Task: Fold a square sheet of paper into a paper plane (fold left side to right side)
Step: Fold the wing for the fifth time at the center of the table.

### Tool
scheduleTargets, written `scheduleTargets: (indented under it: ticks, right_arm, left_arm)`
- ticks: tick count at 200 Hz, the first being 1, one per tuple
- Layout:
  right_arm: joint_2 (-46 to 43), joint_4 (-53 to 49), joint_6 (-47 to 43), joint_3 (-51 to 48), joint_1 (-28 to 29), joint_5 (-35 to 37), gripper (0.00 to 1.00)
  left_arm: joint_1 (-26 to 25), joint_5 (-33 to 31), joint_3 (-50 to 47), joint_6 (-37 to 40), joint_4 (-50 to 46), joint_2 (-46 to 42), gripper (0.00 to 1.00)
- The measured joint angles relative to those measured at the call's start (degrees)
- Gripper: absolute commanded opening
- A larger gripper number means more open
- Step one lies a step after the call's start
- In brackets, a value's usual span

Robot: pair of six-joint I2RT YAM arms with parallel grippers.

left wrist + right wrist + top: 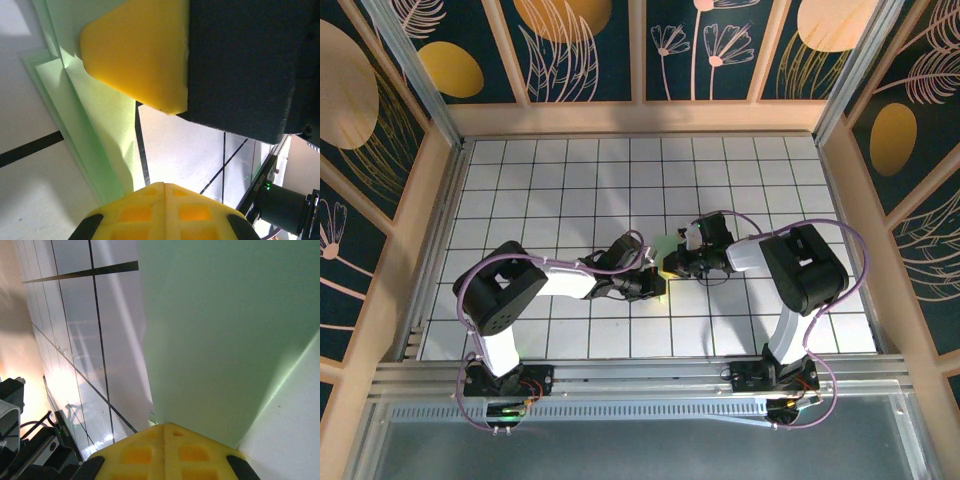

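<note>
Yellow fingertips (135, 215) of the left gripper (164, 192) crowd the bottom of our left wrist view, the jaws shut, the two pads meeting on a seam with nothing between them. Just beyond them lies the sheet of paper (100, 120), pale green and flat on the white gridded surface (30, 200); its stacked edges and creases show more than one fold already made. Another yellow pad (140, 55) on a black body sits over its upper part, and we cannot tell whether it presses down. On our right wrist view the right gripper (164, 435) is likewise closed tight and empty, its tip at the edge of the green paper. From above, both grippers meet mid-surface with the paper between and under them. We judge the folding under way: layers exist, yet no slim pointed dart can be made out, so further folds seem left
</note>
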Motion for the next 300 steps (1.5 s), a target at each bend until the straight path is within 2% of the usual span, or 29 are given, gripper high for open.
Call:
scheduleTargets:
  ticks: [198, 300]
  right_arm:
    - [0.02, -0.72, -0.24, 0.31, 0.04, 0.17, 0.00]
    - [0.02, -0.87, -0.44, 0.33, 0.04, 0.20, 0.00]
  left_arm:
    - [-0.31, -0.31, -1.51, 0.02, 0.46, 0.52, 0.04]
    - [-1.99, -3.74, -3.04, 1.16, -0.28, -0.96, 0.04]
